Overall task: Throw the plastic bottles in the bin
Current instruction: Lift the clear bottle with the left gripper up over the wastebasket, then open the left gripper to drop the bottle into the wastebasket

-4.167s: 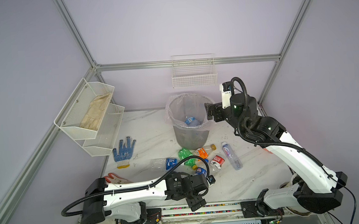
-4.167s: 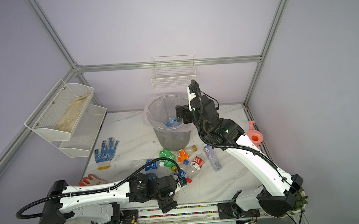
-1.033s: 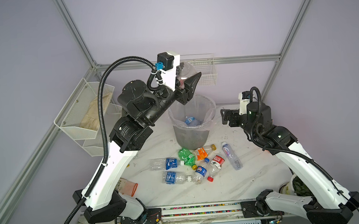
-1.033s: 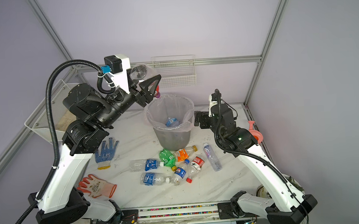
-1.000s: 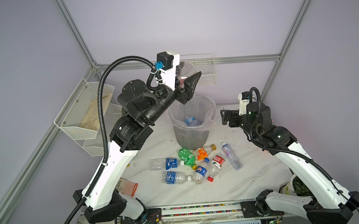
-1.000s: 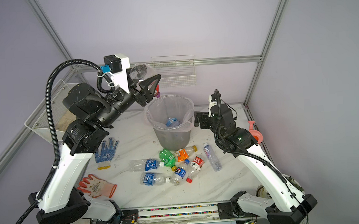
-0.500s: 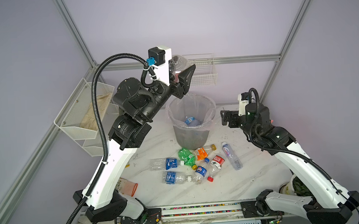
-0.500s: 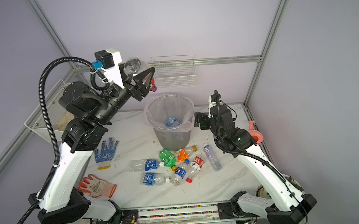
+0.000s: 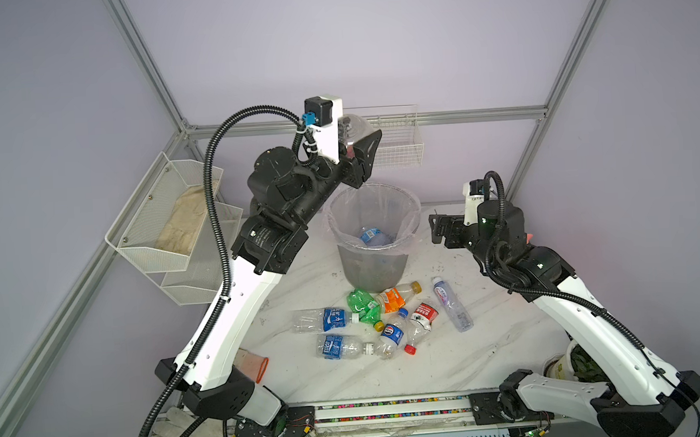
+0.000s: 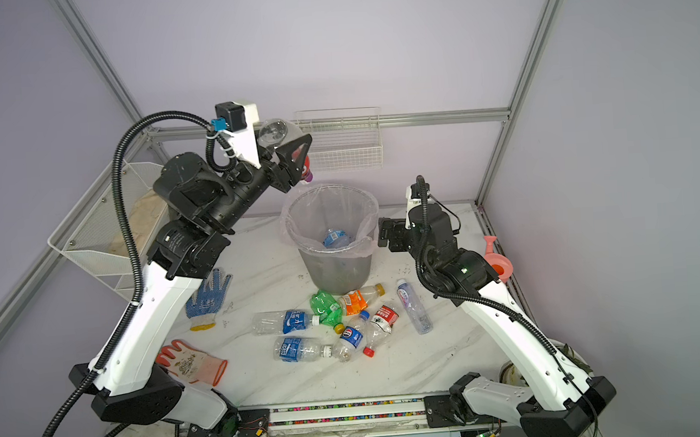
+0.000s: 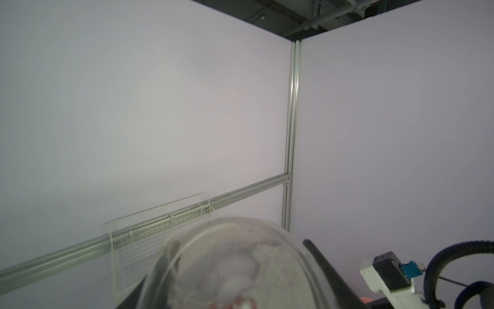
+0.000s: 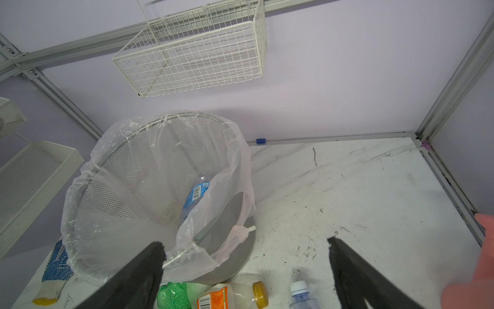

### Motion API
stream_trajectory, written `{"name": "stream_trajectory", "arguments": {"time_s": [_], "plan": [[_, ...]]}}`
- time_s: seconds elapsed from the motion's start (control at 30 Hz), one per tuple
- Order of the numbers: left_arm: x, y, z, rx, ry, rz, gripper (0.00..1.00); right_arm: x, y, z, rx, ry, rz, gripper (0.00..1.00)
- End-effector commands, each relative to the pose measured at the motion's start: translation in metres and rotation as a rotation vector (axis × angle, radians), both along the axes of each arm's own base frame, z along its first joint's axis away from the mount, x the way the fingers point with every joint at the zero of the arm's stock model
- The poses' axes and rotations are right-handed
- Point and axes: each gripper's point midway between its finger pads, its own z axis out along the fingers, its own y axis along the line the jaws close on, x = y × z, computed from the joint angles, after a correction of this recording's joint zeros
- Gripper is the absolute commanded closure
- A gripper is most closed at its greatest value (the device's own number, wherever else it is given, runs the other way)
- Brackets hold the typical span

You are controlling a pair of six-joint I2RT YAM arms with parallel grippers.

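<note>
The left claw (image 10: 294, 158) gripped a clear bottle (image 10: 273, 133) above the bin (image 10: 335, 270) (left rim); the right claw (image 10: 386, 233) gaped wide beside it.

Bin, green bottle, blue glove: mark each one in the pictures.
bin (image 9: 374, 268): in a top view, on its grey outer wall.
green bottle (image 10: 324, 308): in a top view, on its crumpled body.
blue glove (image 10: 209, 296): in a top view, on its palm.

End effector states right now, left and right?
Left end effector: closed on a clear bottle, raised near the bin.
Right end effector: open, empty, beside the bin.
</note>
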Motion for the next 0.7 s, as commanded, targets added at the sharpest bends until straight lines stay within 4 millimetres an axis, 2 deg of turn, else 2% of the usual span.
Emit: {"name": "stream_trajectory", "arguments": {"time_s": [0.0, 0.03, 0.07, 0.1, 0.13, 0.17, 0.23, 0.3, 0.37, 0.5, 0.6, 0.67], "plan": [[0.046, -0.011, -0.086, 0.035, 0.211, 0.016, 1.0, -0.004, -0.006, 0.013, 0.028, -0.036, -0.018, 0.03], [0.058, -0.011, -0.11, 0.046, 0.281, 0.016, 0.95, -0.005, -0.006, 0.014, 0.028, -0.037, -0.018, 0.03], [0.065, -0.013, -0.127, 0.066, 0.328, 0.008, 0.72, -0.006, -0.007, 0.015, 0.03, -0.039, -0.018, 0.02], [0.067, -0.016, -0.134, 0.083, 0.356, -0.019, 0.06, -0.007, -0.007, 0.016, 0.029, -0.041, -0.018, 0.02], [0.065, -0.017, -0.129, 0.065, 0.364, -0.03, 0.0, -0.009, -0.009, 0.019, 0.031, -0.049, -0.021, 0.02], [0.059, -0.016, -0.116, 0.047, 0.34, -0.044, 0.0, -0.01, -0.011, 0.021, 0.031, -0.054, -0.023, 0.02], [0.045, -0.005, -0.078, 0.006, 0.245, -0.038, 0.0, -0.013, -0.014, 0.026, 0.037, -0.067, -0.028, 0.02], [0.033, 0.004, -0.05, -0.023, 0.19, -0.033, 0.0, -0.013, -0.015, 0.028, 0.043, -0.074, -0.035, 0.02], [0.021, 0.008, -0.032, -0.04, 0.157, -0.048, 0.0, -0.011, -0.013, 0.028, 0.047, -0.072, -0.03, 0.02], [0.002, 0.019, -0.018, -0.061, 0.12, -0.055, 0.0, -0.007, -0.007, 0.023, 0.051, -0.057, -0.014, 0.02], [-0.006, 0.028, -0.017, -0.071, 0.109, -0.032, 0.0, -0.006, -0.005, 0.021, 0.048, -0.05, -0.011, 0.03], [-0.004, 0.029, -0.022, -0.069, 0.115, -0.022, 0.0, -0.006, -0.005, 0.021, 0.046, -0.048, -0.01, 0.02]]}}
